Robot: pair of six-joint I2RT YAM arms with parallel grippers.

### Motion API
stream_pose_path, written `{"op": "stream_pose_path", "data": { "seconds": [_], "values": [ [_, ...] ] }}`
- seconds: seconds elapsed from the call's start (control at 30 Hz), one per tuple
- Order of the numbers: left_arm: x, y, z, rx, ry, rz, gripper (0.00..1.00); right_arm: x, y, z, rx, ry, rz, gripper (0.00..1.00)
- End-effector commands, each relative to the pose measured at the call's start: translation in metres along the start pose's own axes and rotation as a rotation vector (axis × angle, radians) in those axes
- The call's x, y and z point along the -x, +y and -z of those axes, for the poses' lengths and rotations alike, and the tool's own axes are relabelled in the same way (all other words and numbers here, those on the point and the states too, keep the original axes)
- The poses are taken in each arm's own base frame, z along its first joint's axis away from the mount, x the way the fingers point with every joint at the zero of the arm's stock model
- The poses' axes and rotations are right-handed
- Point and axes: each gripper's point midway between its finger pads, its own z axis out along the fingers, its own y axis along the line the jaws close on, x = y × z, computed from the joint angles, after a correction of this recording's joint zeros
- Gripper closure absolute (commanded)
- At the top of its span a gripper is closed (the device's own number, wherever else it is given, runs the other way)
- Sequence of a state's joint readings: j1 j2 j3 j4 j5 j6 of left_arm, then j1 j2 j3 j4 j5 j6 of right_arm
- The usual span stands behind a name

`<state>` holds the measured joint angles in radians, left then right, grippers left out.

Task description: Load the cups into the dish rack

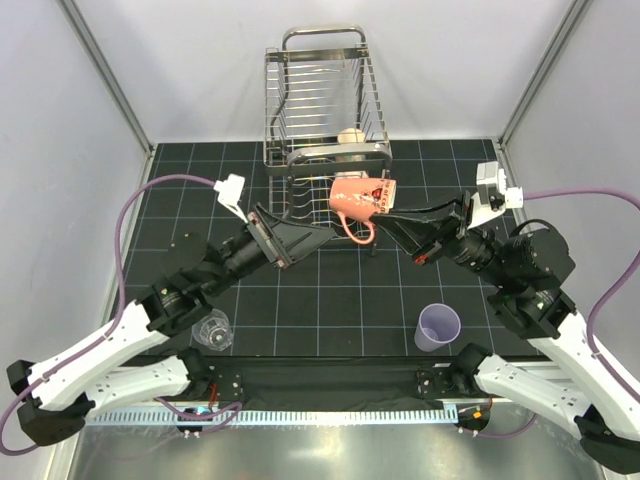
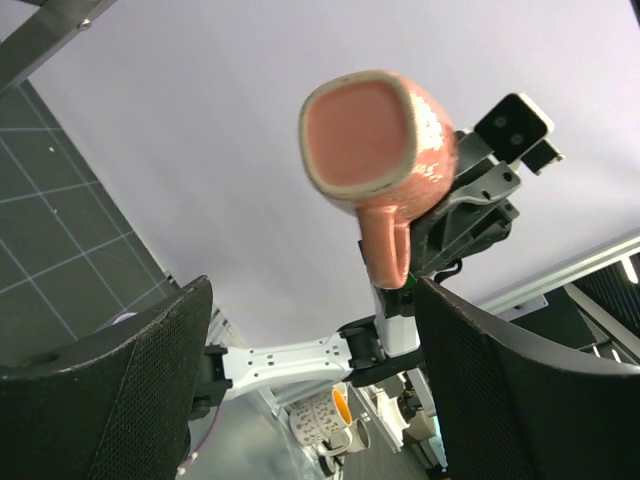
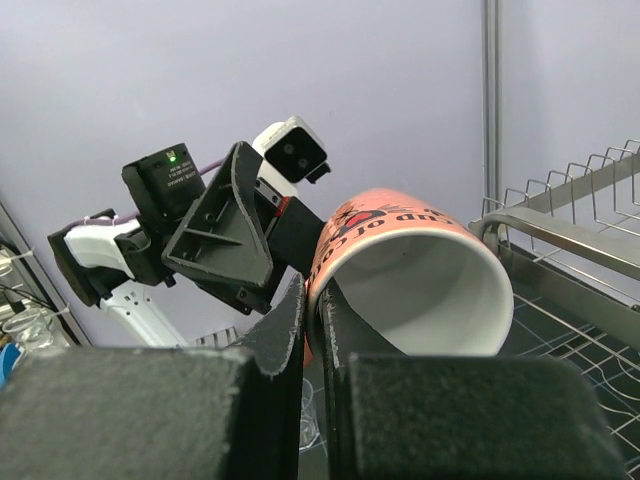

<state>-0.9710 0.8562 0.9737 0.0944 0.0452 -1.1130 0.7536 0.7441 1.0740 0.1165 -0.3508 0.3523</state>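
My right gripper is shut on the rim of the pink mug, one finger inside and one outside, and holds it in the air in front of the steel dish rack. In the right wrist view the mug lies on its side with its mouth toward the camera, in my right gripper. My left gripper is open just left of the mug. Its view shows the mug's base and handle above the wide-open fingers. A tan mug sits in the rack.
A lavender tumbler stands upright at the near right. A clear glass stands at the near left beside the left arm. The rack's rim is close behind the held mug.
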Motion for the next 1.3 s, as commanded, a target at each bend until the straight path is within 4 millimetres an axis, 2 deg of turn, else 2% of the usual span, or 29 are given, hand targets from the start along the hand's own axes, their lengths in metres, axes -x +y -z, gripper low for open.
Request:
{"op": "stream_pose_path", "data": {
  "seconds": [0.0,0.2,0.37,0.47,0.63,0.87,0.93,0.97,1.03,1.27],
  "values": [
    [0.014,-0.023,0.002,-0.068,-0.042,-0.041,0.2,0.029,0.009,-0.002,0.025,-0.09,0.058,0.96],
    [0.008,-0.03,-0.019,-0.092,0.007,-0.024,0.21,0.022,0.018,-0.016,0.086,-0.108,0.011,0.96],
    [0.01,-0.038,-0.028,-0.131,-0.003,-0.006,0.24,0.013,0.021,-0.022,0.099,-0.108,0.014,0.96],
    [0.012,-0.042,-0.03,-0.147,-0.011,0.0,0.32,0.006,0.021,-0.022,0.104,-0.115,0.014,0.96],
    [0.015,-0.043,-0.027,-0.15,-0.025,0.0,0.5,-0.001,0.02,-0.021,0.105,-0.115,0.007,0.96],
    [0.017,-0.042,-0.022,-0.143,-0.036,-0.026,0.58,0.0,0.022,-0.017,0.106,-0.119,-0.025,0.96],
    [0.016,-0.042,-0.022,-0.145,-0.035,-0.027,0.69,-0.002,0.024,-0.017,0.11,-0.113,-0.048,0.96],
    [0.016,-0.044,-0.023,-0.153,-0.034,-0.026,0.82,-0.002,0.024,-0.017,0.113,-0.112,-0.052,0.96],
    [0.016,-0.046,-0.024,-0.16,-0.027,-0.024,1.0,-0.004,0.024,-0.018,0.113,-0.113,-0.066,0.96],
    [0.016,-0.042,-0.017,-0.144,-0.035,-0.031,1.0,-0.01,0.015,-0.024,0.071,-0.082,-0.097,0.95]
  ]
}}
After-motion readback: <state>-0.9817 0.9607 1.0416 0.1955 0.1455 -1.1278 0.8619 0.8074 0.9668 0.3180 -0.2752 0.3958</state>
